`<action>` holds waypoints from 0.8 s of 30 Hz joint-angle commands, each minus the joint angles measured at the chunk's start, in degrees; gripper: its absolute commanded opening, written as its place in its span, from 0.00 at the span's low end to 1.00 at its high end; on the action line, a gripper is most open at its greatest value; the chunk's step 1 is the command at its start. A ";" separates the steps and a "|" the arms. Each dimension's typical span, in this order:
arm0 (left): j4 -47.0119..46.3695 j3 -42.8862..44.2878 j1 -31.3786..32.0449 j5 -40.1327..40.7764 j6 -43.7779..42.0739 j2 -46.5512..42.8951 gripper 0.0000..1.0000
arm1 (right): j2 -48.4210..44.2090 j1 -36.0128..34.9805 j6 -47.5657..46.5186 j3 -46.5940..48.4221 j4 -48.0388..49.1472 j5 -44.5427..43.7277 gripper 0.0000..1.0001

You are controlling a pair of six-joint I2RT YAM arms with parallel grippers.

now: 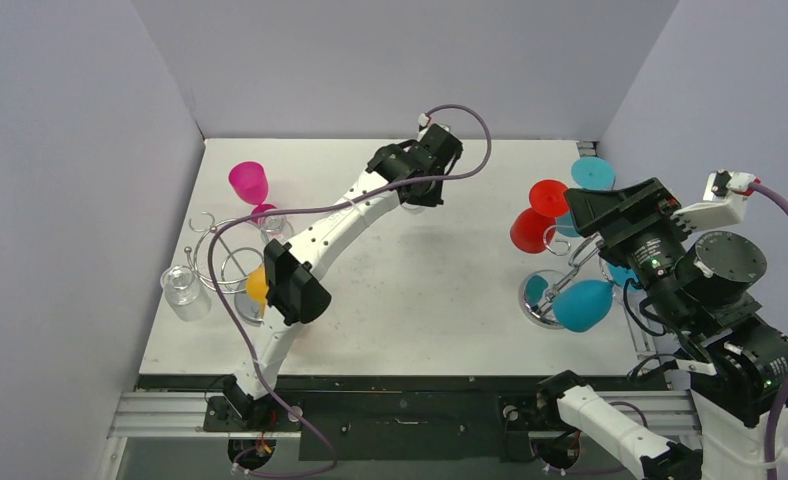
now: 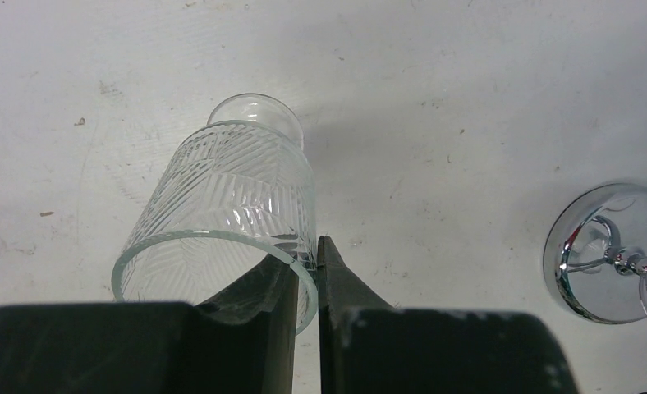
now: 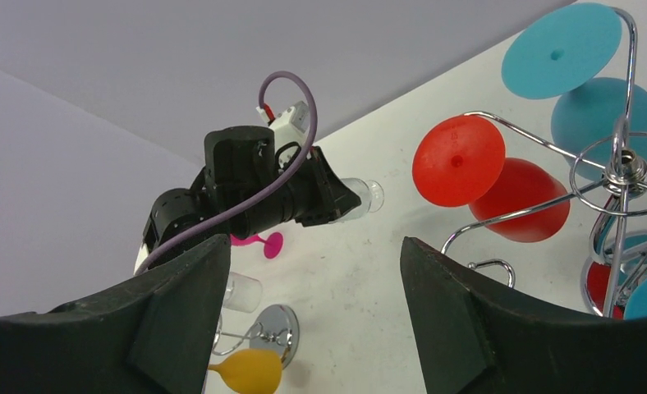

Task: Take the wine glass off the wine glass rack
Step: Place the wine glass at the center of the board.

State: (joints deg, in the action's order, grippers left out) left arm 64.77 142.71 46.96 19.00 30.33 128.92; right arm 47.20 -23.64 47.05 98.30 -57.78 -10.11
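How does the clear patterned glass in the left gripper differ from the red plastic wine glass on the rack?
The clear patterned glass is transparent; the red plastic wine glass is opaque, plain. The left gripper pinches the clear one's rim; the red one hangs from the chrome wire rack.

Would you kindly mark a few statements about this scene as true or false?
1. The left gripper pinches the rim of the clear glass. True.
2. The right gripper holds a teal glass. False: it is open and empty.
3. A red glass hangs on the rack beside the right arm. True.
4. The orange glass stands mid-table. False: it is at the left rack.
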 commanded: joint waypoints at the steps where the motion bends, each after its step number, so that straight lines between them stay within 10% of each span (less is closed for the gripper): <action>1: -2.19 0.42 -0.75 -0.73 -1.49 0.97 0.00 | -0.24 0.26 -1.17 -2.20 -1.53 2.52 0.71; 24: -2.88 -4.41 -3.01 -3.31 -2.18 8.38 0.01 | -3.71 -0.81 2.52 -10.91 1.14 5.69 0.71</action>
State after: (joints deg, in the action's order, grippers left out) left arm 64.42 137.25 44.51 15.33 29.15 137.95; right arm 44.42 -24.10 48.69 88.77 -59.48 -5.45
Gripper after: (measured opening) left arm 0.064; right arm 0.711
